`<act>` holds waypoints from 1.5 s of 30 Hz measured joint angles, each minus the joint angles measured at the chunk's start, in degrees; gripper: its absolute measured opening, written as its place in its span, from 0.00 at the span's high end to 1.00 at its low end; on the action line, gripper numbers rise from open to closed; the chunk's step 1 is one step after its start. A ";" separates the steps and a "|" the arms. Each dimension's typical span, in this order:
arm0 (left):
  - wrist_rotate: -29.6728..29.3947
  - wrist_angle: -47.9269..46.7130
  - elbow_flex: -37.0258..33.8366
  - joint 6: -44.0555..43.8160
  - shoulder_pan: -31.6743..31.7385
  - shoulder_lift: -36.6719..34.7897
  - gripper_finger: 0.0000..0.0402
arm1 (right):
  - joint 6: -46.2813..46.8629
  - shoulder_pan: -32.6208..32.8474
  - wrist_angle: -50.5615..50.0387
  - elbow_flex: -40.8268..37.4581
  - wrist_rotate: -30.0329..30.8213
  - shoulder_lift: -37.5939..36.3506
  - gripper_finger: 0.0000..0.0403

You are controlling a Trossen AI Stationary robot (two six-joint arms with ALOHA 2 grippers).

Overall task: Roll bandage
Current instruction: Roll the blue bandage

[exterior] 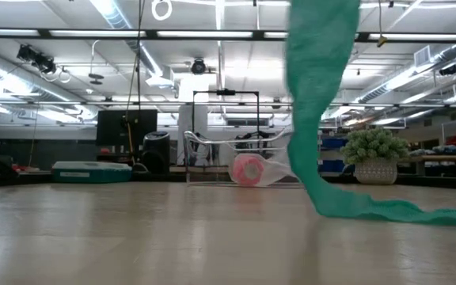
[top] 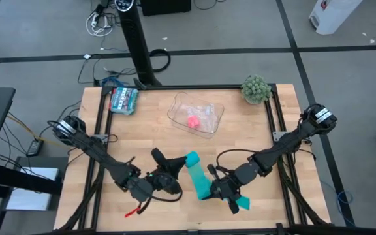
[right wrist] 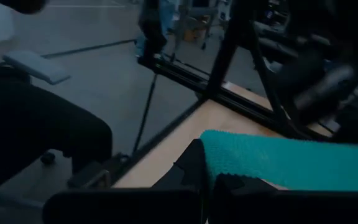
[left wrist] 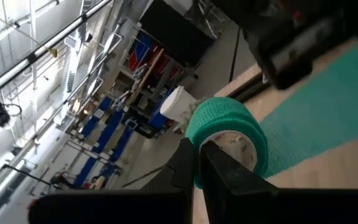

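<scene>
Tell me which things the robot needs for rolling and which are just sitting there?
Needed:
teal-green soft fabric bandage
left pincer, holding its rolled end
right pincer, holding its strip

Just there:
clear plastic tray with pink roll
teal patterned packet
small green potted plant

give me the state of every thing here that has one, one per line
bandage: partly rolled, roll end lifted, loose strip trailing to the table
left gripper: shut on the bandage roll
right gripper: shut on the bandage strip
clear tray: upright on the table, holding a pink roll
teal-patterned packet: lying flat near the table's far left corner
potted plant: upright at the far right corner
</scene>
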 joint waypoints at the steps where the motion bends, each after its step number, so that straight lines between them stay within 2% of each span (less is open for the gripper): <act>1: -0.04 0.01 0.00 0.07 0.18 0.49 0.95 | 0.00 0.29 -0.96 0.40 -0.03 0.00 1.00; 11: 0.49 0.01 0.00 0.03 0.30 2.48 0.96 | 0.61 2.16 -10.99 7.08 0.74 -2.86 1.00; 17: 1.07 -0.06 0.00 -1.35 0.00 2.48 0.95 | -0.48 2.00 -11.68 7.30 1.85 -7.15 1.00; 20: 3.18 -2.33 0.00 -4.48 0.05 2.46 0.95 | -0.70 1.25 -11.82 7.30 1.27 -8.73 1.00; 32: 10.63 -1.07 -2.66 -12.04 0.05 2.46 0.94 | -0.25 -5.51 -11.34 7.30 -9.74 -10.86 1.00; 36: 13.76 -0.66 -2.69 -13.05 0.00 2.46 0.94 | 1.09 -8.55 -11.32 7.30 -10.76 -10.82 0.99; 41: 19.25 -1.14 -2.69 -13.53 -0.04 2.46 0.94 | 1.57 -12.40 -11.75 7.30 -11.11 -10.82 0.95; 45: 21.06 -1.88 -2.71 -13.29 -0.76 2.48 0.94 | 3.12 -15.39 -15.58 7.30 -14.99 -10.81 0.88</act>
